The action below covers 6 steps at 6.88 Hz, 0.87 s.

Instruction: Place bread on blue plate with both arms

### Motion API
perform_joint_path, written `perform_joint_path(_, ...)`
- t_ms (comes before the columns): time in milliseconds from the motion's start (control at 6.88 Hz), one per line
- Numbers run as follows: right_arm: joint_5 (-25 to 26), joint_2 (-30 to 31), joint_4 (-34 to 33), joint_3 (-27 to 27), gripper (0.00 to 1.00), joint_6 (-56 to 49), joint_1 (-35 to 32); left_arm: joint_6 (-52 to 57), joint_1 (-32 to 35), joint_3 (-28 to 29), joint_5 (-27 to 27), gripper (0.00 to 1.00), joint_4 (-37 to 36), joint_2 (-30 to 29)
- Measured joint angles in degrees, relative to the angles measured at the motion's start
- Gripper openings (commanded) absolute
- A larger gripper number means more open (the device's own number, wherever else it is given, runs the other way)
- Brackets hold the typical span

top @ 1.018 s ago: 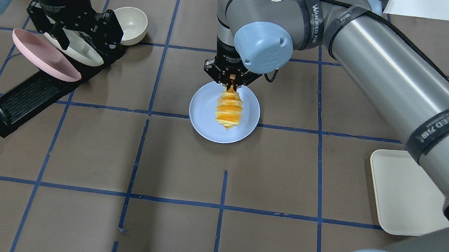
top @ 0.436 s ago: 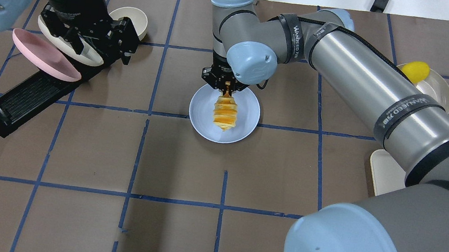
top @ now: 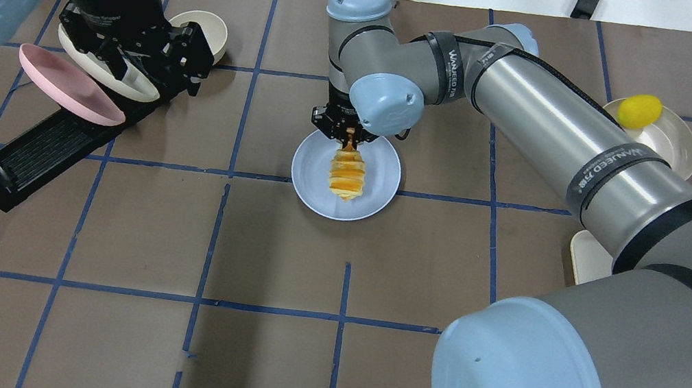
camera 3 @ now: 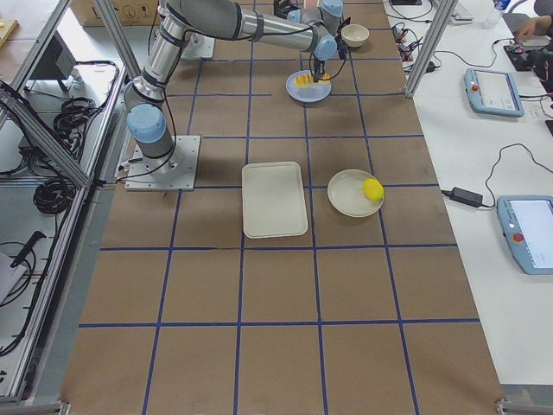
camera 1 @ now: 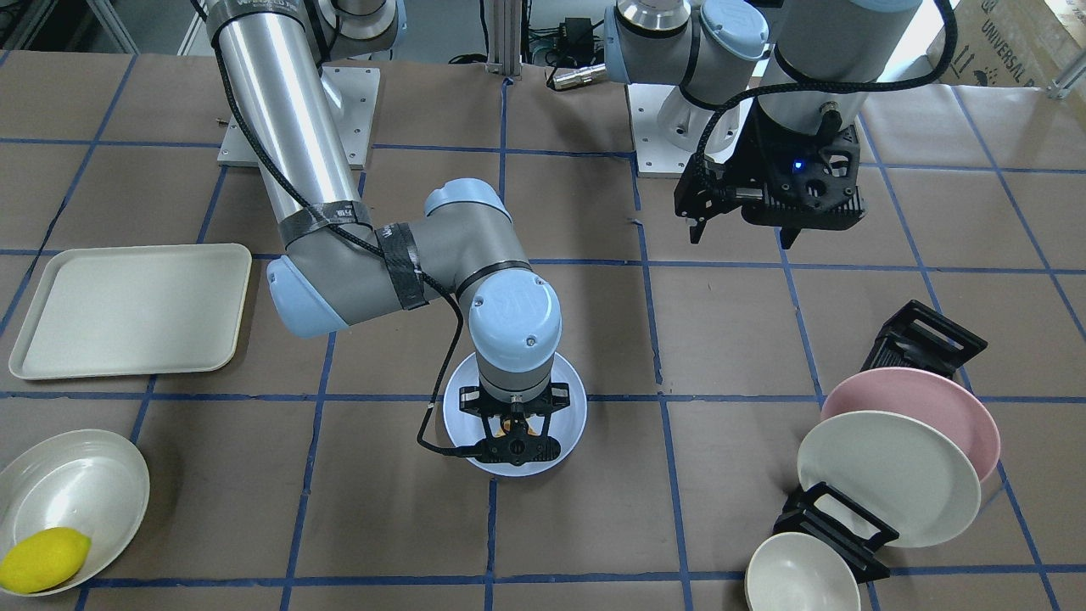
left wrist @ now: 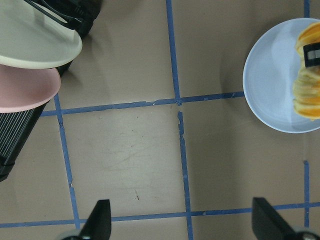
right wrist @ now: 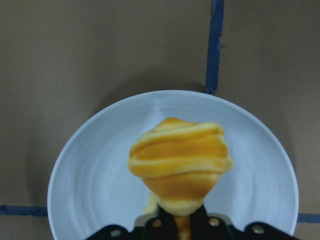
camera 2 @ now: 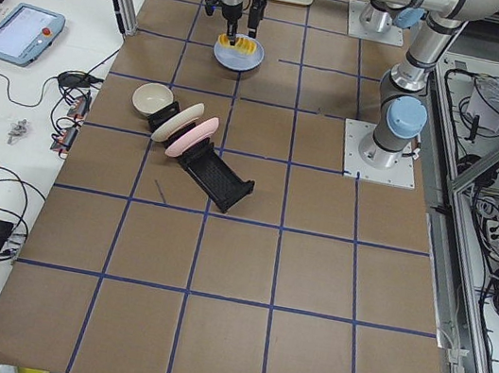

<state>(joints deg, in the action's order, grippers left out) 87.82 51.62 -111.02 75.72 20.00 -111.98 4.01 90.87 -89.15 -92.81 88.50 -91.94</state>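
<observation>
My right gripper (top: pixel 350 133) is shut on the top end of the bread (top: pixel 347 175), a golden-orange segmented loaf. The loaf hangs tilted over the middle of the blue plate (top: pixel 310 181). In the right wrist view the bread (right wrist: pixel 180 160) fills the centre with the blue plate (right wrist: pixel 90 175) right below it; I cannot tell if its low end touches. In the front view the right wrist hides most of the bread above the plate (camera 1: pixel 570 399). My left gripper (top: pixel 147 69) is open and empty, high above the bare table beside the dish rack, well left of the plate (left wrist: pixel 270 85).
A black rack (top: pixel 40 149) at the left holds a pink plate (top: pixel 68 84) and a cream plate (camera 1: pixel 891 475), with a cream bowl (top: pixel 204 36) beside it. A cream tray (camera 1: pixel 127 310) and a bowl (top: pixel 673 145) with a yellow lemon (top: pixel 639 110) sit on the right.
My right arm has lowered the bread closer to the blue plate. My left gripper has shifted slightly right and away over the bare table beside the rack, still open.
</observation>
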Motion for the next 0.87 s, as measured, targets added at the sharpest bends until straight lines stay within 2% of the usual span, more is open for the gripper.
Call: perform_joint_path(873,0.15,1.76,0.93,-0.7,1.0,0.47,0.31,-2.71,0.42,-0.2,0.69,1.0,-0.08,0.26)
